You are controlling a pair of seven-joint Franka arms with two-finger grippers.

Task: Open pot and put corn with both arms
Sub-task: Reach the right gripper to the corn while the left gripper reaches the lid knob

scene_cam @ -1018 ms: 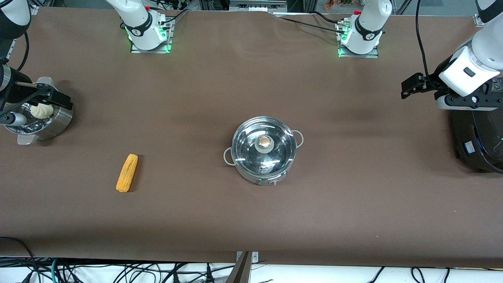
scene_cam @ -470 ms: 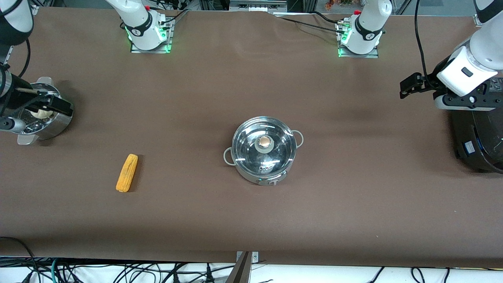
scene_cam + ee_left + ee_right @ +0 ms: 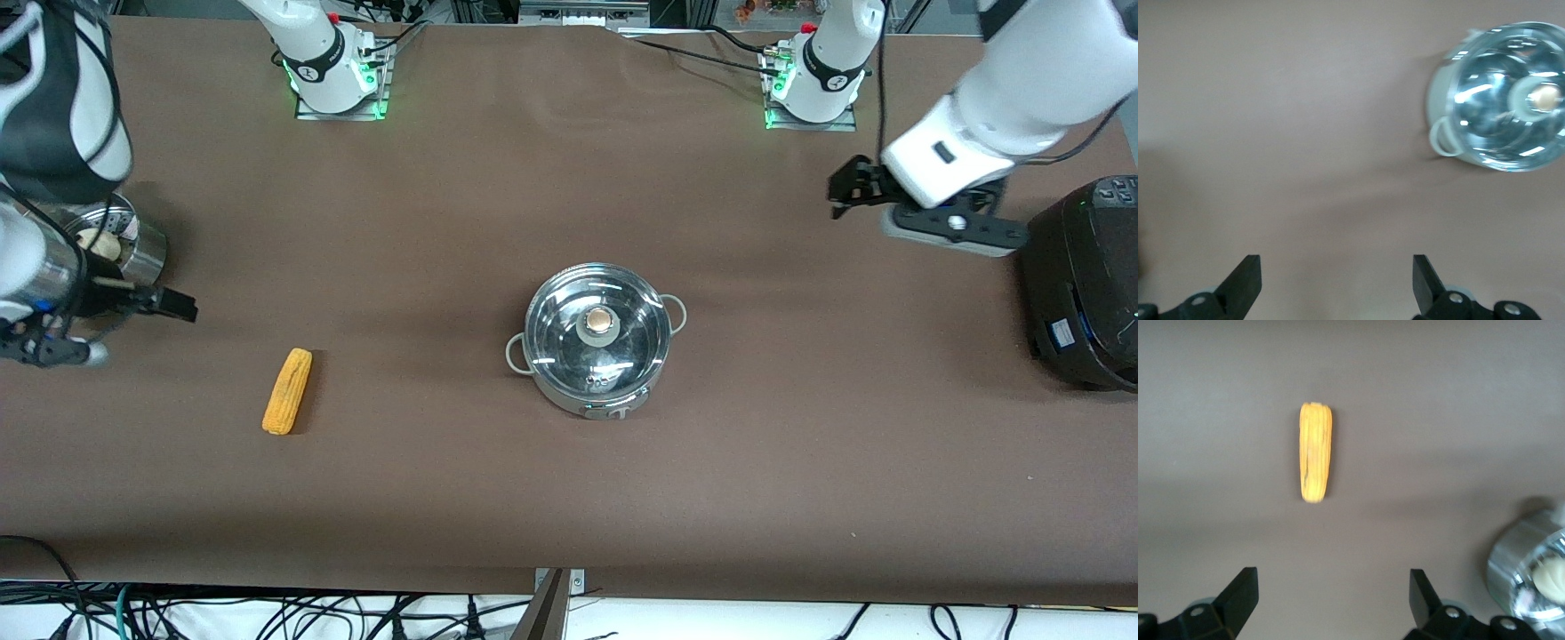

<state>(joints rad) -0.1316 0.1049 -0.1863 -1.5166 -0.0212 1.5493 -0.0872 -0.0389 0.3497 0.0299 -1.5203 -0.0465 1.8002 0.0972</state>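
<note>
One pot (image 3: pixel 597 340) sat mid-table, its glass lid (image 3: pixel 569 333) on, one knob (image 3: pixel 601 318) on top, two grey loop handles. One corn (image 3: pixel 287 391) lay flat on the brown table (image 3: pixel 498 498), well apart from the pot, toward the right arm's end and slightly nearer the front camera than the pot. One steamer pot (image 3: pixel 142 244) with one white bun (image 3: pixel 96 242) stood at that same end, farther from the camera than the corn. One black cooker (image 3: pixel 1089 280) sat at the left arm's end.

Two arms, two grippers. Right gripper (image 3: pixel 1331 603) hung over bare table between steamer pot and corn, jaws spread wide, nothing in them; corn seen whole in its wrist view. Left gripper (image 3: pixel 1337 283) was up over bare table between cooker and pot, jaws also released and empty; pot visible farther off in its wrist view. Neither touched anything.
</note>
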